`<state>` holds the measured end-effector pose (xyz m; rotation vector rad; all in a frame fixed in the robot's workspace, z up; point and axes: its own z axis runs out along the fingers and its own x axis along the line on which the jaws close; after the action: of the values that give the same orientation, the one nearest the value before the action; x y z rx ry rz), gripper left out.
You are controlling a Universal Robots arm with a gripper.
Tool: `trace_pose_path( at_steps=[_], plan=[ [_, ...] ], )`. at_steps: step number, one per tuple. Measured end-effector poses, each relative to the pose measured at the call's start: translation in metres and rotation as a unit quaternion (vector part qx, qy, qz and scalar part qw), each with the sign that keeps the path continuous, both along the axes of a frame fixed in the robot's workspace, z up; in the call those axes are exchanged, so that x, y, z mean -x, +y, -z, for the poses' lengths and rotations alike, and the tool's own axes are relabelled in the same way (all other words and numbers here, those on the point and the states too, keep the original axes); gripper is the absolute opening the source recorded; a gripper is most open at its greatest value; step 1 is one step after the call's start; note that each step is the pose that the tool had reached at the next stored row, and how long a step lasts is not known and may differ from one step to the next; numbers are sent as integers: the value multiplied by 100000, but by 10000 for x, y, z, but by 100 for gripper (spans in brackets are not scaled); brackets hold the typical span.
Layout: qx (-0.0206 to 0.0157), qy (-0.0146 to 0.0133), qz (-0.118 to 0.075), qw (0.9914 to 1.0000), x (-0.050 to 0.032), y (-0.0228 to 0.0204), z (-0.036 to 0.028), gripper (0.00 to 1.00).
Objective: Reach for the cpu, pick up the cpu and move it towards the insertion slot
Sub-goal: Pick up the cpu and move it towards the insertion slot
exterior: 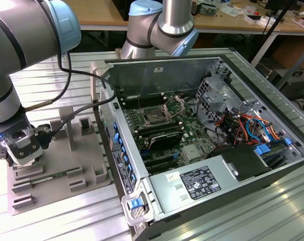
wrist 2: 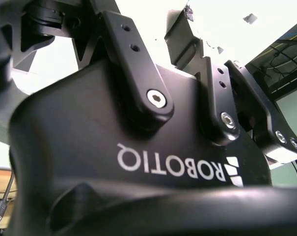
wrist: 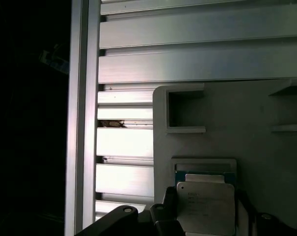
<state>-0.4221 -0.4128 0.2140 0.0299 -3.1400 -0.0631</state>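
Black fingers of the hand pinch the cpu narrowly from both sides, at the grey tray on the exterior view's left. Rightward, well apart, the insertion slot lies inside the open computer case.

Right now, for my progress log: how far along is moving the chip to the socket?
Done: the reach; the end effector is down at the grey tray, right at the chip. In hand: the pickup; I cannot tell whether the chip is gripped or lifted. Left: the carry to the socket inside the open computer.
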Motion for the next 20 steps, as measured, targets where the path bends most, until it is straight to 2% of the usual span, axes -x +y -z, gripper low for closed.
trace_pose_path(
  at_steps=[20],
  plan=[
    [-1, 0, -2, 100000, 0, 0, -100, 55]
  ],
)
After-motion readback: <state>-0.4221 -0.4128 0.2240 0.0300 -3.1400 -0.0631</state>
